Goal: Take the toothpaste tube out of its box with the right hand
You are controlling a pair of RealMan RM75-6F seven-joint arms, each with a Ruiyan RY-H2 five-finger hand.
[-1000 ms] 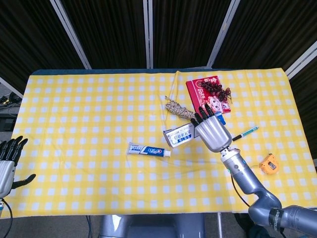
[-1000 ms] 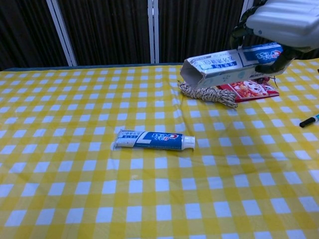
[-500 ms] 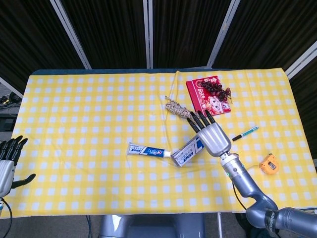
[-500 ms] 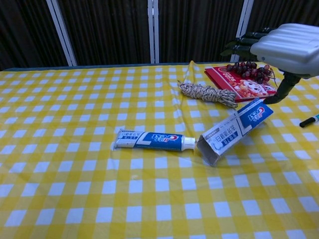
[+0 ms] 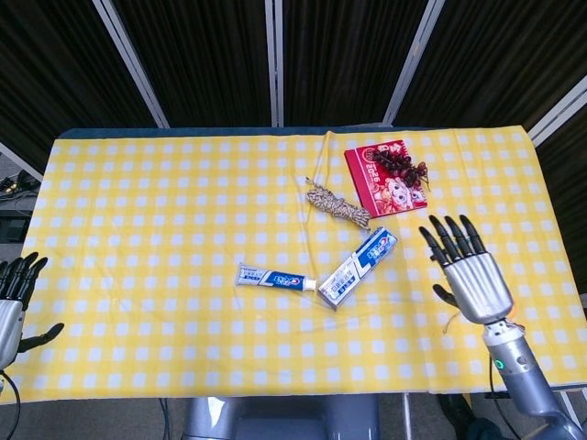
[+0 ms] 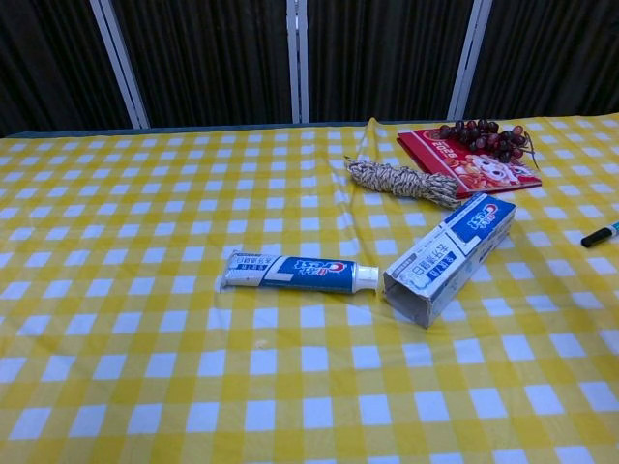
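Yellow checked tabletop (image 5: 138,183): toothpaste tube (image 5: 275,278) lies freed beside its empty box (image 5: 359,267). Right hand (image 5: 468,270) hovers empty, fingers spread; left hand (image 5: 14,307) likewise. A careless sweep could knock either.

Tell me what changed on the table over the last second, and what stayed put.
The right hand let go of the toothpaste box and drew back toward the table's near right edge, fingers spread and empty. The box, held up above the rope a second ago, now lies on the cloth, its open end beside the cap of the toothpaste tube. The tube, rope, red book, pen and left hand stayed put.
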